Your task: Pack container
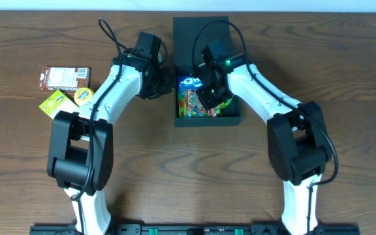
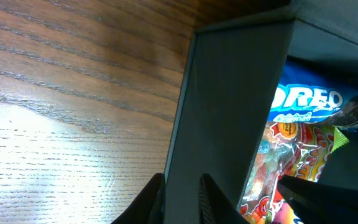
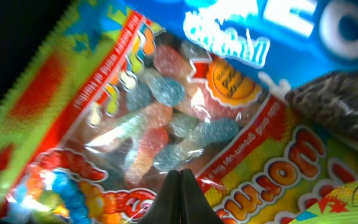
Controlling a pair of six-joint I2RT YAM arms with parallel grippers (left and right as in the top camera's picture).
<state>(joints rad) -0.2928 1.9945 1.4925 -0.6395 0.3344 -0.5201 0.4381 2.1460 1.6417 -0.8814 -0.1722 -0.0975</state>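
The left tool (image 2: 182, 182) has its fingers a little apart beside the left wall of the matte, dark teal-green rectangular container (image 1: 207, 121); they do not pinch it. The right tool (image 3: 179, 175) is pressed together, its tip at a glossy, crinkled, clear-windowed packet of sugared gummy worms (image 3: 154, 124) inside. A shiny blue Oreo packet (image 3: 278, 31) lies at the packet's 12 o'clock. The container sits at 12 o'clock on the wood-grain table (image 2: 73, 93).

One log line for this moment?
left gripper: at container wall, not gripping it | right gripper: shut, over gummy worm packet | container: open, Oreo packet inside
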